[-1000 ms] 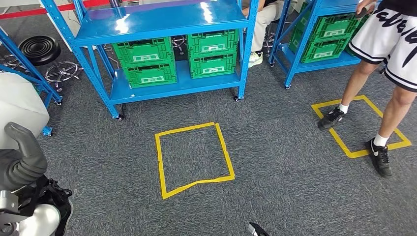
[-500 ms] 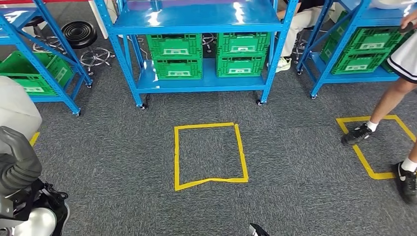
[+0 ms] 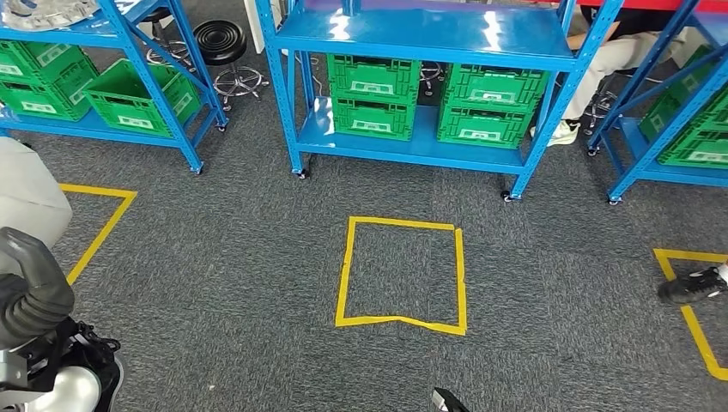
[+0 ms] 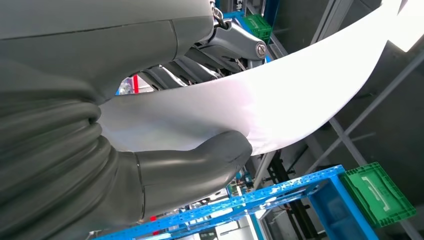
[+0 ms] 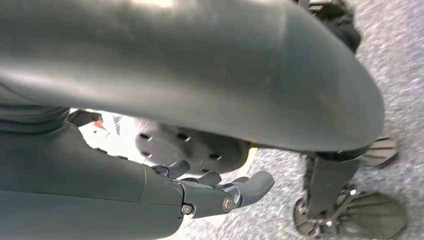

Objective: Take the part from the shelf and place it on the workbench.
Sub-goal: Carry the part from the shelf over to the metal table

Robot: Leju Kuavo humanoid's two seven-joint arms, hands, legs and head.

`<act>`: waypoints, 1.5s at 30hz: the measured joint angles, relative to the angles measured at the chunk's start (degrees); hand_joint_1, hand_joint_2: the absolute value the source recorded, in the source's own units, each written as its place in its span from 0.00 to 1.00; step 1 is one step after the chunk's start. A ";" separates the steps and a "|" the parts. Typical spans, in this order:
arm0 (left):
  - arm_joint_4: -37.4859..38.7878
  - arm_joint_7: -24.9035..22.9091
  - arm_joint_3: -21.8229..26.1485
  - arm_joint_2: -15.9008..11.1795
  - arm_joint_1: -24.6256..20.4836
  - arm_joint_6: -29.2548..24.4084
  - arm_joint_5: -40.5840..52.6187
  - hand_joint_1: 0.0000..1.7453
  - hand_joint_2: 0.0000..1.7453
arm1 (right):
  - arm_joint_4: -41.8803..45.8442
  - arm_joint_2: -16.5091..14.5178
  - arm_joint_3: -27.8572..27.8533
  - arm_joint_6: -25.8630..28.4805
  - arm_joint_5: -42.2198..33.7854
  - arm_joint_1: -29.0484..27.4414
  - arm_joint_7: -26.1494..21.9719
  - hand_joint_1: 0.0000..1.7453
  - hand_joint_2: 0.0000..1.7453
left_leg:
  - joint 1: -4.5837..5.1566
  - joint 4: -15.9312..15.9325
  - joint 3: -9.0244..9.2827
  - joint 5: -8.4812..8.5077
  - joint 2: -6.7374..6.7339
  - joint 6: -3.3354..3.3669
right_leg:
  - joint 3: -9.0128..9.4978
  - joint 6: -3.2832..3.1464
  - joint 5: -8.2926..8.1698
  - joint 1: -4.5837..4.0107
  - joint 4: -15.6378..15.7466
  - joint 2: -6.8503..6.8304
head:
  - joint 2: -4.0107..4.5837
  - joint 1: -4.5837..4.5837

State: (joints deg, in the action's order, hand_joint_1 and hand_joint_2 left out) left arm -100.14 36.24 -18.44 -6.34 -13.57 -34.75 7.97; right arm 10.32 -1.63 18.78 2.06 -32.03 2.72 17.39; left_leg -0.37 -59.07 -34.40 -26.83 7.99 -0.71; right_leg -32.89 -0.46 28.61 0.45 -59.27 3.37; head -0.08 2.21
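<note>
The left hand (image 4: 150, 125) was seen closed on a large white curved part (image 4: 280, 95) — the thumb (image 4: 200, 167) pressed beneath the sheet, darker fingers (image 4: 225, 42) laid over its far face. In the head view the same hand (image 3: 34, 287) sat low beside the white part (image 3: 30, 193), held close against the robot's side. The right hand (image 5: 220, 192) was seen with fingers loosely curled and nothing between them; grey carpet lay just beyond it.

Ahead of the left hand, grey carpet (image 3: 223, 257) was spread across the room. One complete yellow tape square (image 3: 402, 275) was marked on it in front, with parts of two more at either side. Further out stood three blue shelf units — the middle one (image 3: 421, 34) held four green crates (image 3: 373, 90), stacked two and two. More green crates were kept on the side units. A black stool (image 3: 219, 39) stood behind the shelves. A person's black shoe (image 3: 691, 287) rested well off to the right.
</note>
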 joint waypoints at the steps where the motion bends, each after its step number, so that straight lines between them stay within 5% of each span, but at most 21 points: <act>1: -0.21 0.11 0.12 -0.27 0.32 -0.18 -0.18 1.00 1.00 | 0.00 -0.01 0.03 -0.02 0.25 0.04 0.32 0.00 0.00 | 0.02 -0.20 -0.22 -0.12 -0.45 -0.32 | 0.14 -0.34 -0.17 0.04 0.28 -0.67 | 0.01 -0.04; 4: -1.25 0.41 0.73 -1.25 1.56 -0.93 -0.68 1.00 1.00 | 0.00 0.01 0.22 -0.16 1.13 -0.02 0.83 0.00 0.00 | 0.13 -6.11 -3.09 -3.53 -5.28 -1.02 | 0.48 -1.26 -0.41 0.13 0.89 -2.86 | 0.01 -0.51; 7: -2.49 0.81 1.32 -2.19 4.40 -1.35 -1.09 1.00 1.00 | 0.00 0.00 0.56 -0.26 1.62 -0.42 0.81 0.00 0.00 | -0.31 -14.32 -6.93 -6.60 -7.20 -1.66 | 0.46 -1.59 -0.21 0.00 0.87 -5.37 | 0.00 -0.64; 8: -2.83 0.93 1.51 -2.47 5.31 -1.35 -1.21 1.00 1.00 | 0.00 0.00 0.65 -0.26 1.63 -0.48 0.85 0.00 0.00 | -0.45 -13.85 -6.57 -5.86 -7.43 -1.79 | 0.46 -1.57 -0.17 0.01 0.85 -6.20 | 0.01 -0.64; 10: -3.38 0.98 1.74 -2.90 6.46 -1.23 -1.37 1.00 1.00 | 0.00 0.00 0.80 -0.25 1.53 -0.45 0.92 0.00 0.00 | -0.61 -7.44 -2.92 -2.76 -8.93 -1.87 | 0.56 -1.31 0.00 -0.02 0.76 -7.81 | 0.01 -0.65; 13: -3.79 0.97 1.84 -3.26 7.27 -0.93 -1.58 1.00 1.00 | 0.00 0.04 0.88 -0.28 1.38 -0.39 0.92 0.00 0.00 | -0.25 0.07 1.25 -0.83 -11.83 -1.00 | 0.93 -0.33 0.46 -0.42 0.53 -9.86 | 0.01 -0.49; 16: -3.72 1.17 2.25 -4.34 7.80 -0.74 -2.92 1.00 1.00 | 0.00 0.09 0.95 -0.41 1.48 -0.26 1.15 0.00 0.00 | 0.01 0.47 1.04 -0.50 -10.00 0.19 | 1.33 0.77 0.77 -0.17 0.39 -10.72 | 0.01 -0.35; 18: -3.55 1.64 2.66 -5.45 8.01 -0.72 -4.46 1.00 1.00 | 0.00 0.19 1.08 -0.54 1.53 -0.19 1.20 0.00 0.00 | -0.15 0.82 1.07 -0.06 -8.76 0.90 | 0.26 1.34 2.85 0.13 -2.49 -7.94 | 0.01 -0.25; 20: -3.26 2.18 2.98 -6.37 8.43 -0.72 -5.64 1.00 1.00 | 0.00 0.23 1.29 -0.60 1.49 -0.40 0.63 0.00 0.00 | -0.18 0.86 0.78 0.19 -7.55 1.33 | -2.85 1.49 6.49 0.20 -9.25 -4.73 | 0.00 -0.15; 22: -2.93 2.57 3.11 -6.85 9.13 -0.73 -6.15 1.00 1.00 | 0.00 0.23 1.45 -0.53 1.40 -0.71 0.56 0.00 0.00 | -0.08 0.73 0.48 0.31 -6.03 1.48 | -5.53 1.45 8.14 0.18 -14.60 -3.81 | 0.00 -0.12; 24: -2.67 2.78 3.10 -7.06 9.59 -0.81 -6.36 1.00 1.00 | 0.00 0.23 1.49 -0.29 1.26 -0.77 1.37 0.00 0.00 | -0.08 0.40 0.22 0.38 -4.35 1.42 | -4.67 1.23 5.73 0.22 -12.42 -3.38 | 0.00 -0.10; 27: -2.53 2.86 3.09 -7.21 9.61 -1.13 -6.43 1.00 1.00 | 0.00 0.26 1.49 0.00 1.11 -0.65 1.95 0.00 0.00 | -0.04 -0.17 -0.19 0.43 -2.09 0.74 | 0.03 0.73 1.43 0.35 -2.41 -1.11 | 0.00 -0.12; 30: -2.45 2.77 3.09 -7.38 9.50 -1.44 -6.38 1.00 1.00 | 0.00 0.27 1.51 -0.22 1.14 -0.50 1.96 0.00 0.00 | -0.17 0.05 -0.76 0.87 -0.39 -0.55 | 0.77 -0.11 1.05 0.06 -0.40 -1.35 | -0.01 -0.14; 31: -2.44 2.72 3.09 -7.50 9.51 -1.53 -6.36 1.00 1.00 | 0.00 0.27 1.52 -0.32 1.18 -0.39 1.97 0.00 0.00 | -0.26 0.08 -0.91 0.94 -0.54 -0.87 | 0.80 -0.57 0.84 0.01 -0.18 -1.94 | -0.01 -0.16; 33: -2.42 2.64 3.10 -7.79 9.41 -1.68 -6.35 1.00 1.00 | 0.00 0.27 1.55 -0.55 1.21 -0.22 1.92 0.00 0.00 | -0.27 -1.86 -1.94 -0.41 -3.06 -1.31 | 0.91 -1.46 0.40 0.06 0.34 -3.12 | -0.01 -0.23; 35: -2.33 2.62 3.09 -7.93 9.28 -1.74 -6.33 1.00 1.00 | 0.00 0.29 1.55 -0.69 1.25 -0.33 1.82 0.00 0.00 | -0.25 -8.15 -4.64 -3.96 -6.30 -1.61 | 0.90 -1.93 0.30 -0.08 0.51 -4.44 | 0.00 -0.30; 37: -2.13 2.60 3.08 -7.94 9.36 -1.76 -6.33 1.00 1.00 | 0.00 0.28 1.56 -0.75 1.27 -0.59 1.80 0.00 0.00 | -0.32 -14.49 -7.39 -6.50 -7.24 -1.94 | 0.82 -2.07 0.35 -0.23 0.49 -5.99 | 0.01 -0.29; 38: -1.98 2.60 3.07 -7.95 9.42 -1.77 -6.33 1.00 1.00 | 0.00 0.28 1.56 -0.76 1.27 -0.65 1.85 0.00 0.00 | -0.33 -15.21 -7.56 -6.33 -7.40 -2.01 | 0.79 -2.07 0.37 -0.26 0.47 -6.79 | 0.01 -0.30; 40: -1.66 2.60 3.07 -7.95 9.39 -1.77 -6.33 1.00 1.00 | 0.00 0.28 1.58 -0.73 1.25 -0.59 1.94 0.00 0.00 | -0.35 -10.24 -4.58 -3.46 -8.56 -2.01 | 0.84 -1.90 0.49 -0.28 0.41 -8.30 | 0.01 -0.30; 43: -1.14 2.63 3.04 -7.93 8.83 -1.76 -6.33 1.00 1.00 | 0.00 0.29 1.58 -0.59 1.12 -0.45 1.96 0.00 0.00 | 0.04 -0.83 0.62 -0.75 -12.34 -1.18 | 1.15 -1.12 0.98 -0.64 0.12 -10.16 | 0.01 -0.19; 45: -0.69 2.68 3.01 -7.93 8.40 -1.75 -6.37 1.00 1.00 | 0.00 0.29 1.59 -0.49 1.02 -0.34 1.99 0.00 0.00 | 0.31 -0.08 0.85 -0.65 -11.65 -0.34 | 1.43 -0.49 1.20 -0.78 0.13 -11.39 | 0.01 -0.06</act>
State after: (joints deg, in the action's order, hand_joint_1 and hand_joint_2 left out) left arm -100.83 38.92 -15.43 -14.28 -5.17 -36.51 1.60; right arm 10.32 -1.34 20.37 1.57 -31.00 2.38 19.39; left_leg -0.05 -59.15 -33.55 -27.48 -3.67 -1.06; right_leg -31.46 -0.95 29.81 -0.32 -59.15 -8.02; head -0.08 2.15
